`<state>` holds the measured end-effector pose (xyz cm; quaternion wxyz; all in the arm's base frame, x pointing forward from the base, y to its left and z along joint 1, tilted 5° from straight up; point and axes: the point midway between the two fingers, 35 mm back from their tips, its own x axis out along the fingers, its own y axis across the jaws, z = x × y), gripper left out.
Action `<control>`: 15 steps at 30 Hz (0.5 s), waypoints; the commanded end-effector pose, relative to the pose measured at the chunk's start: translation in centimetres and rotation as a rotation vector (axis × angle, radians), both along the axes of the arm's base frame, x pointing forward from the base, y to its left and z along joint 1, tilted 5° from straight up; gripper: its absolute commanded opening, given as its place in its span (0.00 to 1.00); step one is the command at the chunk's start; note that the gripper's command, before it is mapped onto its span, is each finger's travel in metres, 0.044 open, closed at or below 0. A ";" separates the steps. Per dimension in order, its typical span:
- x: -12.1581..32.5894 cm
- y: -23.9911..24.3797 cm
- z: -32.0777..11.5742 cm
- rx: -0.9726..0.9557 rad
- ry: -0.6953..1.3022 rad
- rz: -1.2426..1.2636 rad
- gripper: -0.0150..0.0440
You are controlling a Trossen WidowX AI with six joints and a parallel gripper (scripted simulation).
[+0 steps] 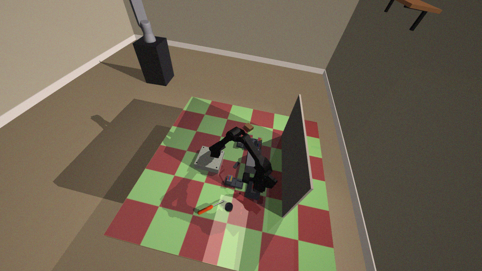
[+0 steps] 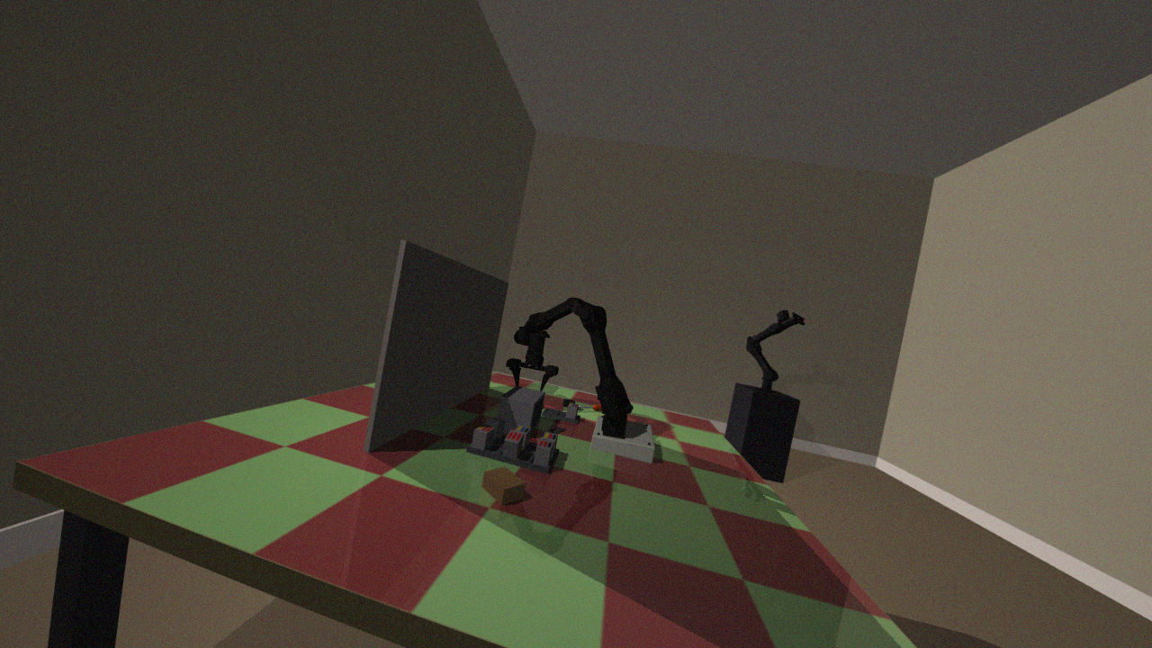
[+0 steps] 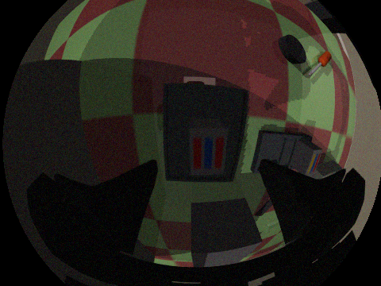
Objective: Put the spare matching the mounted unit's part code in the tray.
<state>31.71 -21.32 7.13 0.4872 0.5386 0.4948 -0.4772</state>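
Observation:
My gripper [image 2: 530, 386] [image 3: 211, 165] is open above the dark tray [image 1: 252, 194] [image 3: 206, 103]. A grey spare [image 3: 208, 152] with red, blue and red stripes lies inside the tray, toward its near end and clear of both fingers. A second dark base [image 1: 237, 183] [image 3: 274, 144] beside the tray carries a grey unit [image 3: 305, 155] with yellow, blue and red marks at its end. A dark rack [image 2: 491, 456] holds three grey spares with coloured stripes. The printed code on the unit's back cannot be read in any view.
A tall grey block [image 1: 250, 163] [image 2: 527, 407] [image 3: 224, 226] stands between rack and tray. A dark upright panel [image 1: 295, 154] [image 2: 443, 346] stands on the other side. A brown block [image 1: 248, 127] [image 2: 504, 486], a black round object [image 1: 228, 206] [image 3: 292, 48] and an orange-handled screwdriver [image 1: 205, 209] [image 3: 325, 59] lie around.

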 end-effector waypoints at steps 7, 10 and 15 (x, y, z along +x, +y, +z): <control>-0.6 -0.3 6.3 -0.018 -0.021 0.000 1.00; -0.6 -0.3 6.3 -0.018 -0.021 0.000 1.00; -0.4 -0.3 6.7 -0.029 -0.039 -0.005 1.00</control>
